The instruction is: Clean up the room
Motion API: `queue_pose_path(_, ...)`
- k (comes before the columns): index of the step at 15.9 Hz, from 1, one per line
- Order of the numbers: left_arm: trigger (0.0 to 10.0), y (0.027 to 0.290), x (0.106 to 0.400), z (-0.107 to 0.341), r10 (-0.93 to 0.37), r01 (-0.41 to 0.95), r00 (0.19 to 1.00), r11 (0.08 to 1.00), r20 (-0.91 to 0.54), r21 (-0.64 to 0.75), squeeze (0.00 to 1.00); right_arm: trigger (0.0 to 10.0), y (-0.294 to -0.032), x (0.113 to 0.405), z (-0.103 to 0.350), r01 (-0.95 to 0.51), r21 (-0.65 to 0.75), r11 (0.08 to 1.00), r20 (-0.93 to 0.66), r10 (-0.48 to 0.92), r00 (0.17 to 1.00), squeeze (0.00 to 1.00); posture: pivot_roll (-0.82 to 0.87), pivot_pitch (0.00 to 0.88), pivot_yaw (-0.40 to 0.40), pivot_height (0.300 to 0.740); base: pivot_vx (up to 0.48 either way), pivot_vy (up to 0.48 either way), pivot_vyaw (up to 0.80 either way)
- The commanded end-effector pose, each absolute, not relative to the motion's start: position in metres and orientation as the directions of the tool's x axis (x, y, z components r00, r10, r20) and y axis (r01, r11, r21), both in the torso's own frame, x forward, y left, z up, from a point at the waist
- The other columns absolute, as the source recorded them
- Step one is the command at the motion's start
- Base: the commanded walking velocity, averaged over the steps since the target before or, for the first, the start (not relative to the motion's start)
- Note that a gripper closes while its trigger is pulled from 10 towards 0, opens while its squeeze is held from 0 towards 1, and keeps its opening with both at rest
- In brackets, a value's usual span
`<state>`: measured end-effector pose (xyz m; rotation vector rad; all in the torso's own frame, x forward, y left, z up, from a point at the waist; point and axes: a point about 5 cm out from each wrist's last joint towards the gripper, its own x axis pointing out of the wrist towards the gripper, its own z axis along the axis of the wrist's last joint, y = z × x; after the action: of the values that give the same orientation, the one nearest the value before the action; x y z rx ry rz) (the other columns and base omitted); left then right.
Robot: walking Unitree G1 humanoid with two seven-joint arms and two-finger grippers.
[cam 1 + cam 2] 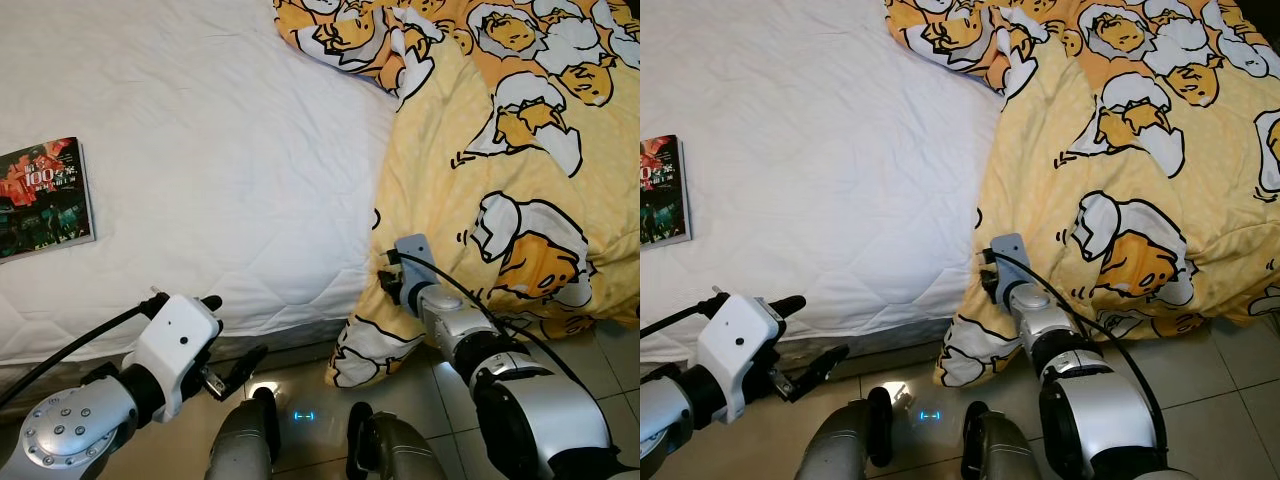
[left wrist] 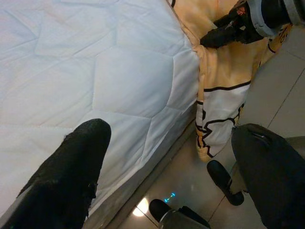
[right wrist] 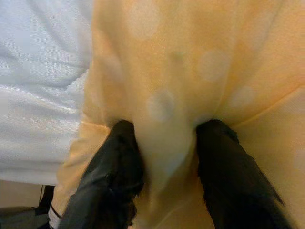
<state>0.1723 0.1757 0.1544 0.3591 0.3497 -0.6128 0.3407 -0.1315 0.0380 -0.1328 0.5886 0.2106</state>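
From left: a glossy paperback book (image 1: pixel 44 200) lies flat on the white quilted mattress (image 1: pixel 220 170), well apart from both arms; I judge it untidied. My left gripper (image 1: pixel 225 345) hovers empty above the mattress edge, fingers spread apart. My right gripper (image 3: pixel 167 162) presses into the yellow cartoon-egg-print duvet (image 1: pixel 520 150) at the bed corner, with a fold of fabric bunched between its black fingers (image 3: pixel 114 171); I read this as a pinch closing, though not fully tight. Risk: the thin fold may slip out when pulled, since little cloth is caught. The duvet's hanging corner drapes toward the tiled floor (image 1: pixel 610 370) and may snag or drag.
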Motion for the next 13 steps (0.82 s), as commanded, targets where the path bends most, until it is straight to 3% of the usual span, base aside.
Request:
queue_pose_path(1,10.0,0.173,0.170,0.150,-0.507,0.628,0.743,0.753,-0.437,0.195,0.00,0.0,-0.135,0.335,0.030,-0.233,-0.059,0.971,-0.599,0.152,0.786,0.00,0.22,0.295,-0.042,0.740,0.000,0.000,0.00)
queue_pose_path(10,10.0,0.168,0.181,0.144,-0.552,0.673,0.706,0.718,-0.443,0.177,0.00,0.0,-0.141,0.332,0.031,-0.359,0.003,0.933,-0.563,0.299,0.771,0.00,0.18,0.253,-0.012,0.740,0.000,0.000,0.00)
queue_pose_path(11,10.0,0.167,0.184,0.143,-0.555,0.675,0.706,0.715,-0.440,0.181,0.00,0.0,-0.135,0.327,0.032,-0.511,0.058,0.858,-0.530,0.460,0.712,0.00,0.17,0.250,-0.012,0.740,0.000,0.000,0.00)
queue_pose_path(13,10.0,0.167,0.186,0.143,-0.556,0.675,0.707,0.715,-0.437,0.182,0.00,0.0,-0.133,0.313,0.026,-0.693,0.082,0.716,-0.523,0.623,0.582,0.00,0.17,0.249,-0.007,0.740,0.000,0.000,0.00)
